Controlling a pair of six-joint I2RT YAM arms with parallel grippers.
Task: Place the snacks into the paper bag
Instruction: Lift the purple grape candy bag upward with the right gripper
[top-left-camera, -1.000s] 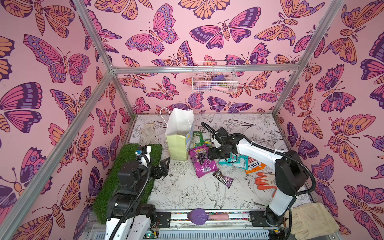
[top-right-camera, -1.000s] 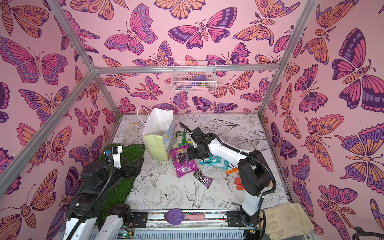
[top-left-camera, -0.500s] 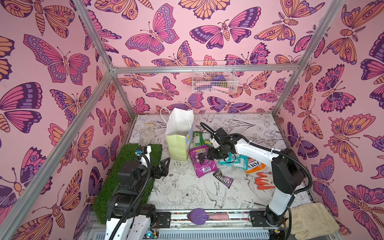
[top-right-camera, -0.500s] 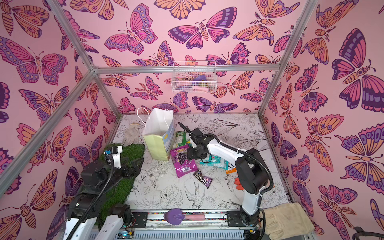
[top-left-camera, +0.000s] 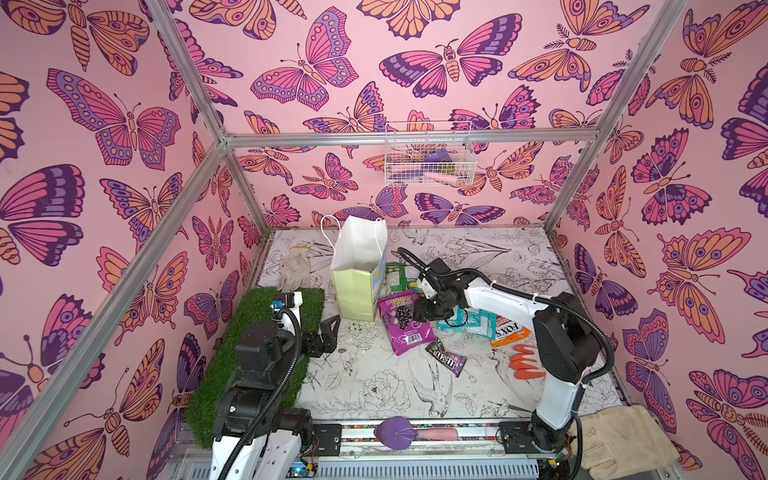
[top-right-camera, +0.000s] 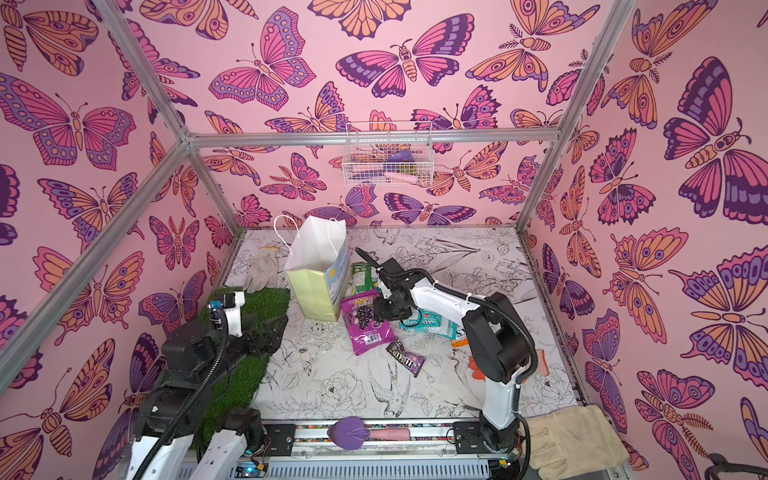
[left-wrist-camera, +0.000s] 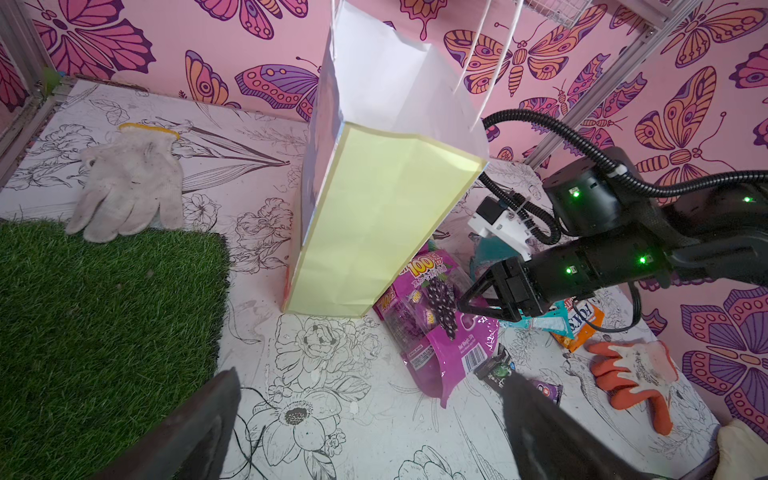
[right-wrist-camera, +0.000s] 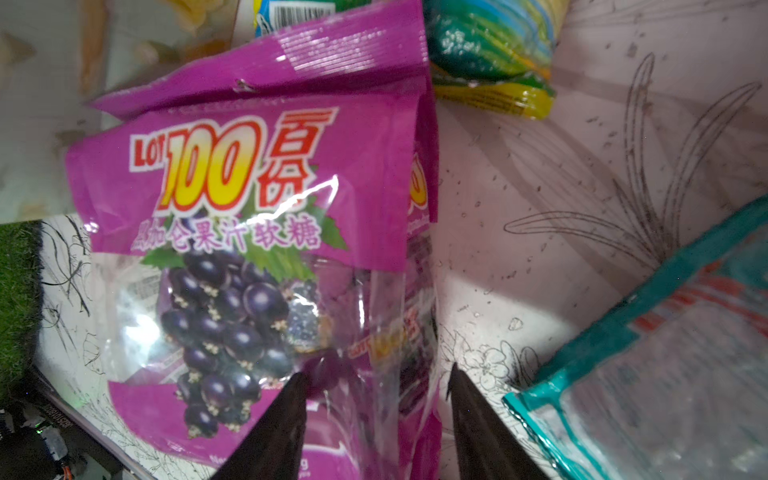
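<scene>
The purple grape pouch (right-wrist-camera: 257, 249) lies on the counter (top-left-camera: 374, 386), its edge between the right fingers (right-wrist-camera: 274, 428), which stand apart, not clamped. The paper bag (top-left-camera: 353, 295) stands upright just beside them; the left fingers (left-wrist-camera: 199, 432) gape empty farther off.

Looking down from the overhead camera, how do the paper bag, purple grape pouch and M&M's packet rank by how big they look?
In a top view, largest to smallest:
1. paper bag
2. purple grape pouch
3. M&M's packet
The bag stands upright, nearer the camera, but the gaps are plain.
</scene>
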